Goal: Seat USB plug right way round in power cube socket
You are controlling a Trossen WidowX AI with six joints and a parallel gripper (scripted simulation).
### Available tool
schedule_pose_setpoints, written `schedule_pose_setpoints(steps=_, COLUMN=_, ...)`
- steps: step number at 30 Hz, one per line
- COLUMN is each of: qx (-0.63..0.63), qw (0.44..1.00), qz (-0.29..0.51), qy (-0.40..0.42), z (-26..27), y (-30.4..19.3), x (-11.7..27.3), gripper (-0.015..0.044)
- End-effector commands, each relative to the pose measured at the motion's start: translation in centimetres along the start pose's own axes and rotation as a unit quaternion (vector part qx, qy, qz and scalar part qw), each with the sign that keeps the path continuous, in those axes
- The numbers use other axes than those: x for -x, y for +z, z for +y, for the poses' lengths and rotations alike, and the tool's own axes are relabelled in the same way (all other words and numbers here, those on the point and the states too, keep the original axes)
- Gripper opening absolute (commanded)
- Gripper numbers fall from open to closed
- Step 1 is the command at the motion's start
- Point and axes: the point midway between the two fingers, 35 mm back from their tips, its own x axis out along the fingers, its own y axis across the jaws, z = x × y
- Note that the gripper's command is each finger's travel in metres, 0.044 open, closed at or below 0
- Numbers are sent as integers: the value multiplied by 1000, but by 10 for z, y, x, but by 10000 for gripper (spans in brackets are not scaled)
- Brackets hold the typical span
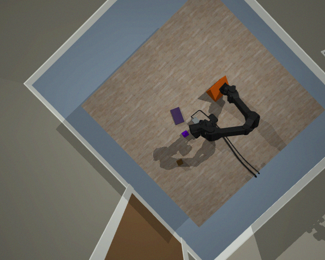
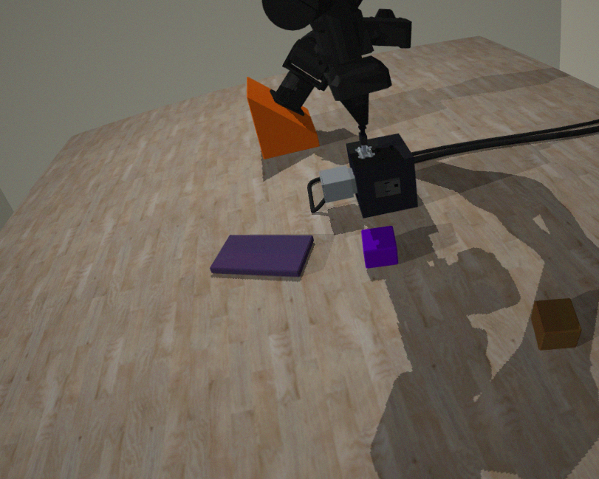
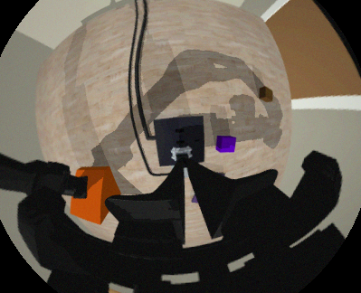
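Observation:
The black power cube (image 2: 382, 177) (image 3: 166, 134) stands on the table, with a socket face at its side and more openings on top. My gripper (image 2: 362, 125) (image 3: 184, 163) points down over its top and is shut on the small dark body of the USB plug (image 2: 363, 138). A silvery, many-armed piece (image 2: 364, 151) (image 3: 181, 153) shows directly below the fingertips at the cube's top face. The fingers and shadow hide the plug's lower end. Its way round and its depth in the socket cannot be told. In the top view the arm covers the cube.
A pale adapter (image 2: 337, 184) (image 1: 195, 120) with a looped cord sticks out of the cube's side. A violet block (image 2: 380, 246) (image 1: 185, 134), a flat purple slab (image 2: 262, 254) (image 1: 176, 115) and a brown block (image 2: 557, 324) lie nearby. The arm's base meets an orange wedge (image 2: 286, 132). Black cables (image 2: 512, 138) trail away.

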Motion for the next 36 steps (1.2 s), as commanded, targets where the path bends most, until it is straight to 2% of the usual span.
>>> schedule_pose_setpoints(steps=1, qx=-2, qw=1000, qz=-2, qy=-2, z=-1, y=1, x=0, gripper=0)
schedule_pose_setpoints(steps=36, qx=-2, qw=1000, qz=-2, qy=-2, z=-1, y=0, x=-5, gripper=0)
